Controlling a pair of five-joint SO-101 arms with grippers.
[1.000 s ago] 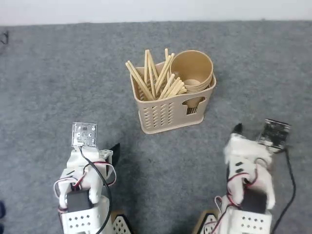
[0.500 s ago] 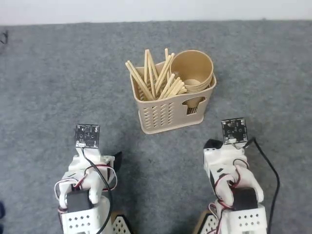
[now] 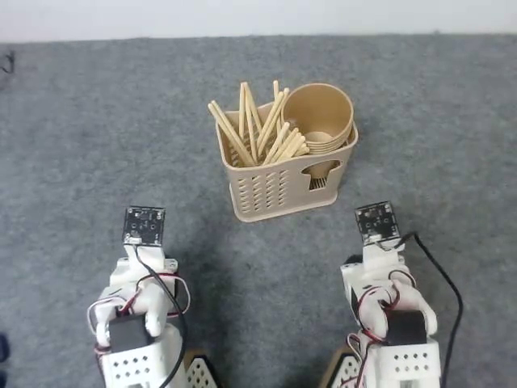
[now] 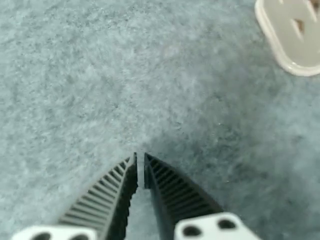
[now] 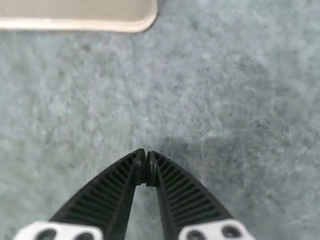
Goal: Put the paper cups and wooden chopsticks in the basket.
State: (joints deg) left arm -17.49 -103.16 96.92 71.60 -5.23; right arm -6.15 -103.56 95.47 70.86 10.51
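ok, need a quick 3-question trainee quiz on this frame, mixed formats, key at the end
1. True or false: the paper cups sit nested inside the basket.
2. Pick one. The right gripper is: A) shut on a chopstick, B) shut with nothing in it, C) wide open.
3. Fill the gap: in the high view, the wooden chopsticks stand to the ___ of the cups.

Key: 1 true; 2 B; 3 left.
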